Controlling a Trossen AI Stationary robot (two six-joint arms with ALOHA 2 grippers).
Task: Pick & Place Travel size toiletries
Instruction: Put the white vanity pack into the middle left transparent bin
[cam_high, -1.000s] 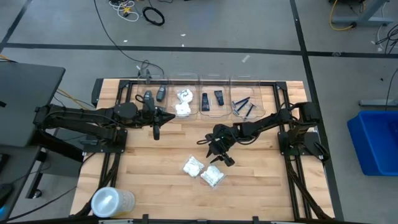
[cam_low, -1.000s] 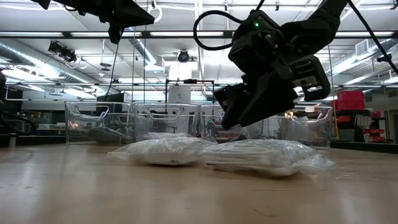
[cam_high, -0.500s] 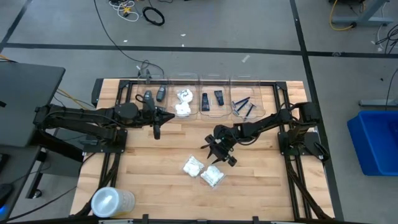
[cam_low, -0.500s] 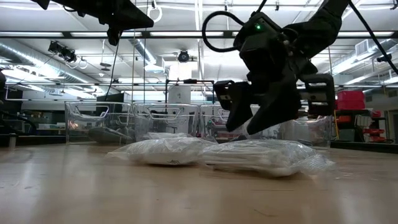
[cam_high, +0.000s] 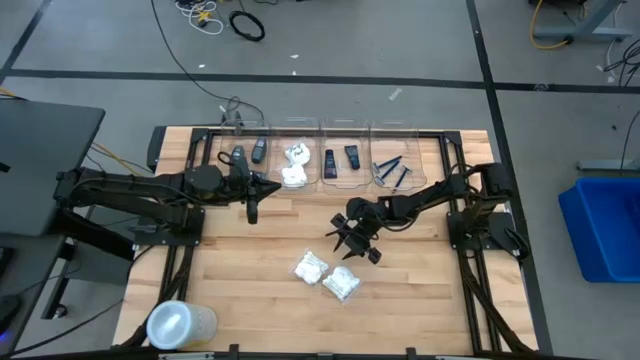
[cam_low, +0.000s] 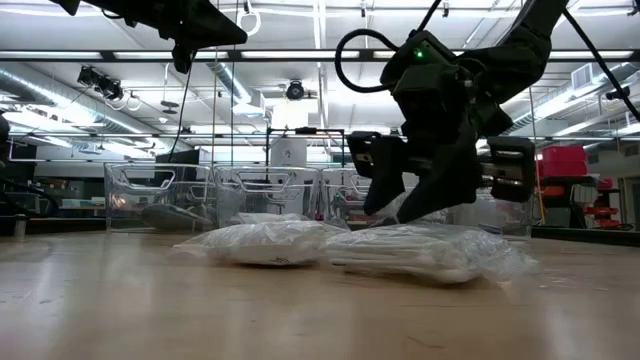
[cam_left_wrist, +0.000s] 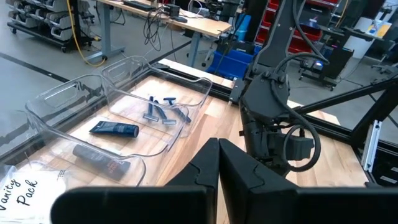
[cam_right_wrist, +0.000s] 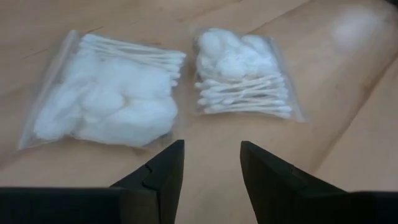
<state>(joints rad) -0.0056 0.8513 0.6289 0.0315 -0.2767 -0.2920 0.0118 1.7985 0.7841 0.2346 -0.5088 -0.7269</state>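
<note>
While my left claw (cam_high: 251, 214) waits pinched shut at about ten o'clock on the surface (cam_high: 240, 270), just in front of the clear bins (cam_high: 340, 165), my right claw (cam_high: 345, 240) has turned a little over the last second, still tilted, with its fingers parted and empty. It now hangs just beyond the two packets (cam_high: 327, 276) lying at about six o'clock, so I judge a grasp is close, and the nearer packet is the likely pick.

From above, the packets are only white lumps. My right wrist view shows them as clear bags of cotton balls and swabs (cam_right_wrist: 245, 99), side by side. The low view shows my claw (cam_low: 440, 190) hanging clear of them.
</note>
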